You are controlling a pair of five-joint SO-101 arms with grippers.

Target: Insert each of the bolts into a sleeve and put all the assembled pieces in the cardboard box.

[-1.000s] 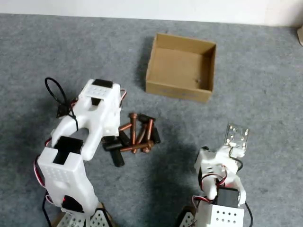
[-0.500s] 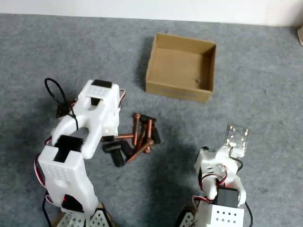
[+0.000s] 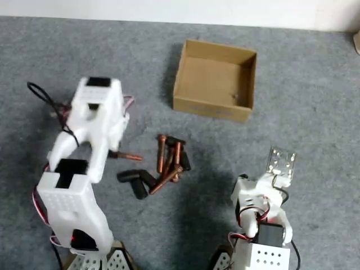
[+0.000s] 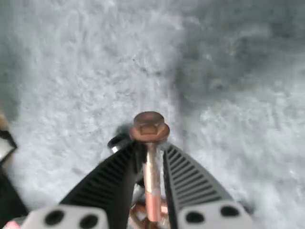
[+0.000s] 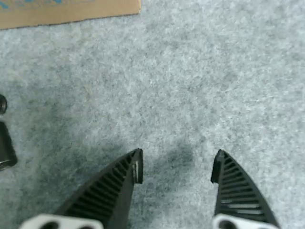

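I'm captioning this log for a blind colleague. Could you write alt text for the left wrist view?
The left gripper is shut on a copper bolt, gripping its shank, with the hex head pointing away from the camera over grey carpet.

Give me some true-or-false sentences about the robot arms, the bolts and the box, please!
1. The left gripper is shut on a copper-coloured hex-head metal bolt. True.
2. The open brown cardboard box holds finished pieces. False: it is empty.
3. More copper bolts lie beside short black cylindrical sleeves on the grey carpet. True.
4. The right gripper holds a sleeve. False: it is open above bare carpet, holding nothing.
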